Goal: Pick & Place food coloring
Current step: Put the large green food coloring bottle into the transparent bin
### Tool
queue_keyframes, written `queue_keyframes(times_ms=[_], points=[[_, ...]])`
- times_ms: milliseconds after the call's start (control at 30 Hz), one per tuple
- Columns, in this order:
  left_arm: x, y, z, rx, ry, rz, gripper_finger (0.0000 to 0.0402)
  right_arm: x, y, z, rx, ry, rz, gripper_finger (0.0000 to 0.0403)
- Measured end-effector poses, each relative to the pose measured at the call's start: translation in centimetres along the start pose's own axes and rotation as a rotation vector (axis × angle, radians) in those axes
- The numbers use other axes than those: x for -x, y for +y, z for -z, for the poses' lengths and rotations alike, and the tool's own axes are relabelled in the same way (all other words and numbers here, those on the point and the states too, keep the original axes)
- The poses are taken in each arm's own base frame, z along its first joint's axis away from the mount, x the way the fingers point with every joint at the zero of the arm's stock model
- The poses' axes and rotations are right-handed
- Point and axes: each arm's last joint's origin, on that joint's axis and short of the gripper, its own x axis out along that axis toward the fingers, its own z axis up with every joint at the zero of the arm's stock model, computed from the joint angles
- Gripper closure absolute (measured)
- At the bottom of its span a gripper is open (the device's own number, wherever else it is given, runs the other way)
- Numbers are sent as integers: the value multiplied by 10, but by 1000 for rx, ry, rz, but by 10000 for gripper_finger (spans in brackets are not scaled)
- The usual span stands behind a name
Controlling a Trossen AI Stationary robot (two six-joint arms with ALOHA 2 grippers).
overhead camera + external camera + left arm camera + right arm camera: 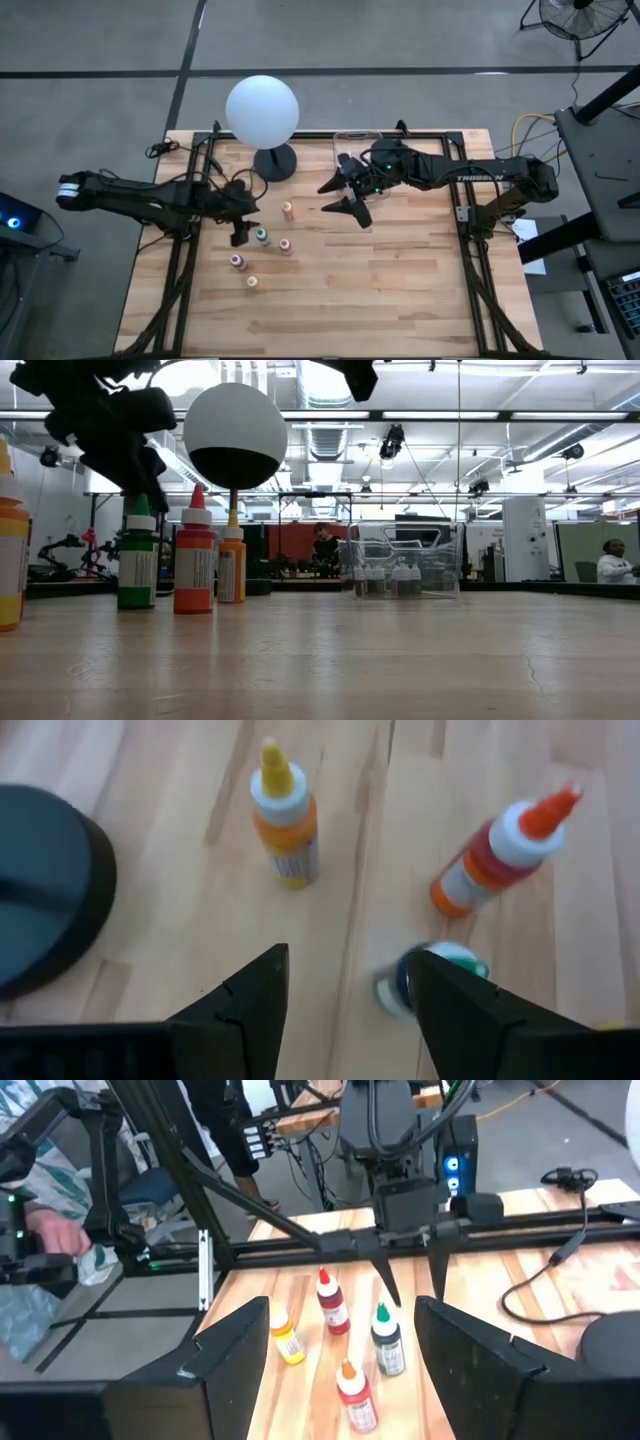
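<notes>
The left gripper [241, 232] hangs with its two dark fingers spread apart and nothing between them, just beside the small green-capped dropper bottle [262, 236], on the side away from the clear plastic bin [358, 137]. In the left wrist view that green cap [437, 972] sits next to one finger, not inside the gap. Taking the white globe lamp on its black round base [262, 110] as the landmark, five bottles of food coloring stand loose on the wooden table [400, 290] in front of it: an orange-bodied one [287, 210] nearest the lamp base, then the green one, a reddish-pink one [285, 245], a pink one [237, 260] and a yellow one [252, 282] farthest out. The right gripper [345, 195] hovers with its fingers wide and empty, beside the lamp, just in front of the bin. Small dark-and-white bottles [390, 578] stand inside the bin.
</notes>
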Motion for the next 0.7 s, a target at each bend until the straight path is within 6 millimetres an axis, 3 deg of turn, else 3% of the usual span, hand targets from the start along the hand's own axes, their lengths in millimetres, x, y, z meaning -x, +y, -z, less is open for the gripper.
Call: queue_keyframes(times_ms=[300, 700], points=[[7, 2, 4, -17, -10, -14, 223, 0, 0, 4, -12, 30, -1, 164], [-2, -1, 5, 14, 50, 35, 223, -1, 1, 5, -9, 38, -6, 165]])
